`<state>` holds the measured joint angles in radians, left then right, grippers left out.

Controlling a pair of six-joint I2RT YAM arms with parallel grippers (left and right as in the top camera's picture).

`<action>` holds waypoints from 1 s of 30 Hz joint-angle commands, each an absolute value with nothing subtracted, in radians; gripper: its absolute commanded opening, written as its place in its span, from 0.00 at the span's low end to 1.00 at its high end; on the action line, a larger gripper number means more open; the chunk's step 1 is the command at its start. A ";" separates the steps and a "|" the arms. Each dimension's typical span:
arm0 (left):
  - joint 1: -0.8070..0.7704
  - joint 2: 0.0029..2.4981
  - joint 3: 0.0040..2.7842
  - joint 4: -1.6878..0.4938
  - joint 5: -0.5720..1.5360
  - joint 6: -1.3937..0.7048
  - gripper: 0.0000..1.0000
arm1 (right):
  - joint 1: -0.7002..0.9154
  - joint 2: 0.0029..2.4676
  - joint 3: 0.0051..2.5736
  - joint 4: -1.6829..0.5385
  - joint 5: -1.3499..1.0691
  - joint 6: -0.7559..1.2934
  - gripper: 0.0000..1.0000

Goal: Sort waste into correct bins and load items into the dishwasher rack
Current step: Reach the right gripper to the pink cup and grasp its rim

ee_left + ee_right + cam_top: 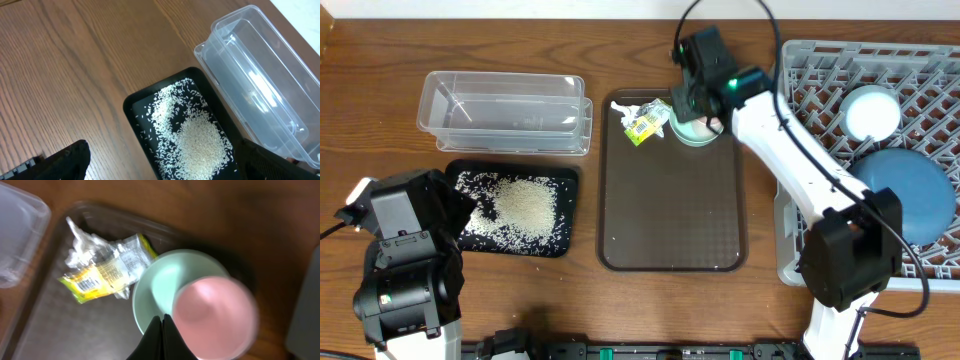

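The dishwasher rack [920, 60] occupies the right side of the tabletop [380, 60]. My left gripper [165, 160] hangs with jaws wide apart above the black tray [131, 107] holding the rice [200, 145]. On the brown serving tray [670, 220], the cup [160, 285] lies directly at my right gripper [162, 327]. Its jaws are together at the cup's near rim, but I cannot tell whether they pinch it. The wrapper [107, 270] lies just beside the cup.

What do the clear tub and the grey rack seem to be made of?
Clear tub: likely glossy transparent plastic; the table shows through and its walls glint. Grey rack: probably matte moulded plastic, an even grey lattice without shine.
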<state>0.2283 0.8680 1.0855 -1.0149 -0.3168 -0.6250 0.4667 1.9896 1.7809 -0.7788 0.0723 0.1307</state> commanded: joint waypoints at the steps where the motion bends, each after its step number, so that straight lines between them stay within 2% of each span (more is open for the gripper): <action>1: 0.233 0.868 1.098 -1.017 -0.324 -0.627 0.94 | 0.447 1.990 1.913 -0.852 0.082 0.162 0.01; 5: 0.233 0.868 1.098 -1.017 -0.324 -0.627 0.94 | 0.388 1.990 2.024 -0.939 -0.015 0.163 0.01; 7: 0.233 0.868 1.098 -1.017 -0.324 -0.627 0.94 | 0.368 1.990 2.032 -0.948 -0.100 0.120 0.14; 12: 0.233 0.868 1.098 -1.017 -0.324 -0.627 0.94 | 0.376 2.006 1.980 -0.952 -0.101 0.072 0.26; 17: 0.233 0.868 1.098 -1.017 -0.324 -0.627 0.94 | 0.413 2.075 1.921 -0.922 -0.034 0.077 0.34; 21: 0.233 0.868 1.098 -1.017 -0.324 -0.627 0.94 | 0.434 2.150 1.919 -0.930 0.044 0.119 0.34; 30: 0.233 0.868 1.098 -1.017 -0.324 -0.627 0.94 | 0.437 2.211 1.919 -0.932 0.049 0.119 0.32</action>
<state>0.2283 0.8680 1.0855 -1.0142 -0.3168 -0.6250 0.4313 2.2189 1.9148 -0.9321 0.0280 0.1032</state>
